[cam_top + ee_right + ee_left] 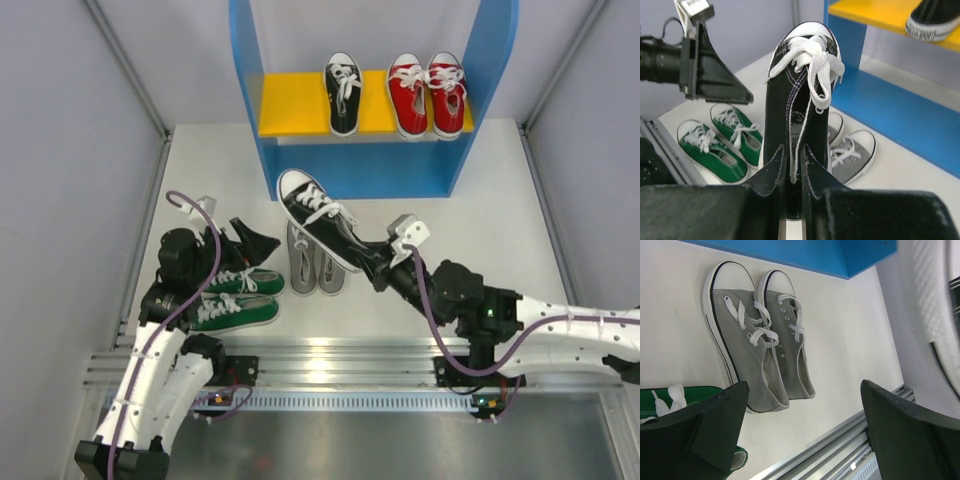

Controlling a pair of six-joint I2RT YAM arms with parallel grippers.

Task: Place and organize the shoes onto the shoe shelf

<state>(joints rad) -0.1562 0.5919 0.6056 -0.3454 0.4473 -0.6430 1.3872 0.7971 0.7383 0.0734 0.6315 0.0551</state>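
Gripping the heel end of a black shoe (318,215), the right gripper (368,262) has its fingers drawn nearly together on the canvas collar; the shoe hangs clear of the table, toe pointing toward the shoe shelf (246,80) and just in front of its blue base. Its mate (342,95) stands on the yellow board beside the red pair (428,95), with bare board to its left. The left gripper (255,240) is spread wide and holds nothing, poised over the green pair (235,298) and next to the grey pair (302,268) on the table. The shoe looks light; its canvas upper is probably soft and will give under the fingers, while the rubber sole and toe cap look stiffer; loose laces could snag. The heel collar seems the sensible hold, though a shoe held from one end may droop or swing.
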